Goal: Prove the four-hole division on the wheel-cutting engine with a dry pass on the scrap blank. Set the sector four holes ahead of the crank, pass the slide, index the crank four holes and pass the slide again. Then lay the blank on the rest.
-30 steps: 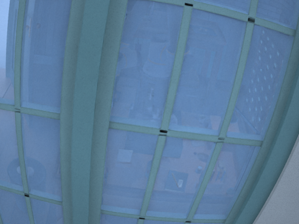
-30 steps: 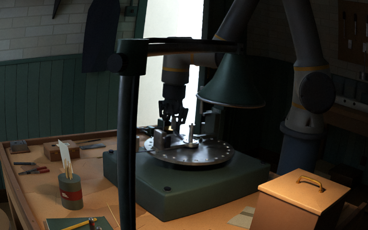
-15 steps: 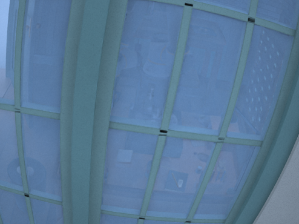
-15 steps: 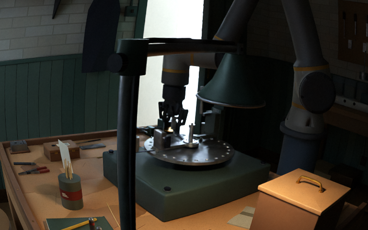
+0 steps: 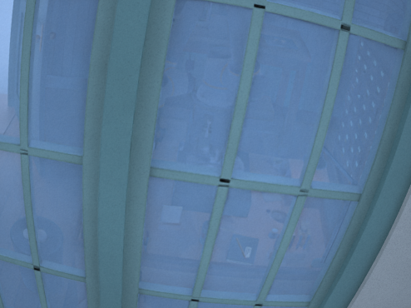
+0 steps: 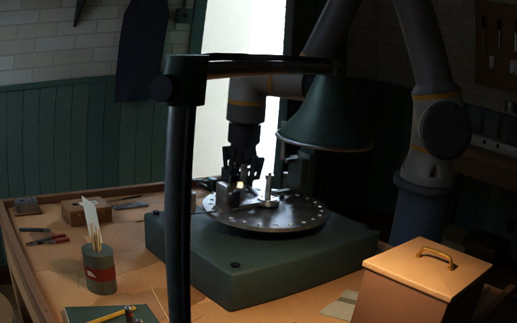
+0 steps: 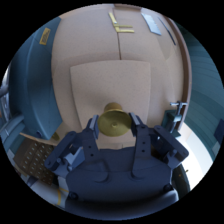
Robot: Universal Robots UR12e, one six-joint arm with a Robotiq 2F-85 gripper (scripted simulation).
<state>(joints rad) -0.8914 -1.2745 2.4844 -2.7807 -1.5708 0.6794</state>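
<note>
The brass scrap blank (image 7: 114,123), a small disc on a short stub, is in my grasp, and my gripper (image 7: 113,123) is closed on its rim. Beneath it lies a pale rectangular pad (image 7: 111,87) on the bench, and the blank hangs over the pad's near part. From the second side camera my gripper (image 6: 242,173) hangs behind the engine's round division plate (image 6: 267,213), whose ring of holes and central post (image 6: 268,188) show. The engine's green base (image 6: 263,247) sits mid-bench. The side camera looks through a hazy window and shows nothing clearly.
The green engine base edge (image 7: 33,85) runs close on the left of the pad. A small clamp (image 7: 176,113) stands at the bench rim on the right. A black lamp stand (image 6: 177,190) and its shade (image 6: 324,118) stand before the engine. A wooden box (image 6: 415,282) sits near right.
</note>
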